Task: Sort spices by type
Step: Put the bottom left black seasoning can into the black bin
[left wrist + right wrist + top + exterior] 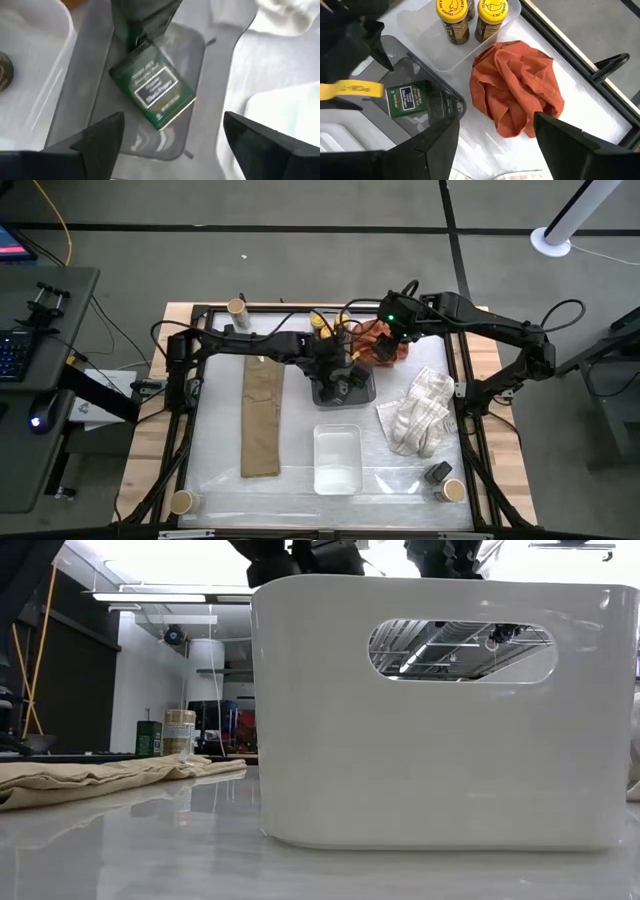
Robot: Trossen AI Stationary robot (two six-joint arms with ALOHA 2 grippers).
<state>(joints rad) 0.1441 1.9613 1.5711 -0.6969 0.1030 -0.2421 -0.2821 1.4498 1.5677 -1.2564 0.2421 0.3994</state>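
Tan-topped tub, far left: one round tub (236, 307) stands at the surface's far-left corner.
Tan-topped tub, near left: a second tub (182, 501) stands at the near-left corner.
Left claw (170, 142): fingers spread wide, holding nothing, hovering over the grey tray (80, 100); apart from the tin below.
Tin in tray: dark green rectangular tin (152, 85) with a white-framed label lies flat and askew on the grey tray's floor; a second tin (142, 20) shows just behind it, touching.
Yellow-lidded jars: three jars (452, 20) stand upright side by side in a clear tray (420, 40), just beyond the grey tray.
Right claw (495, 137): fingers spread, empty, above an orange cloth (520, 85) beside the trays.
Near-right corner: one dark tin (437, 472) lies just beside a third tan-topped tub (453, 491).
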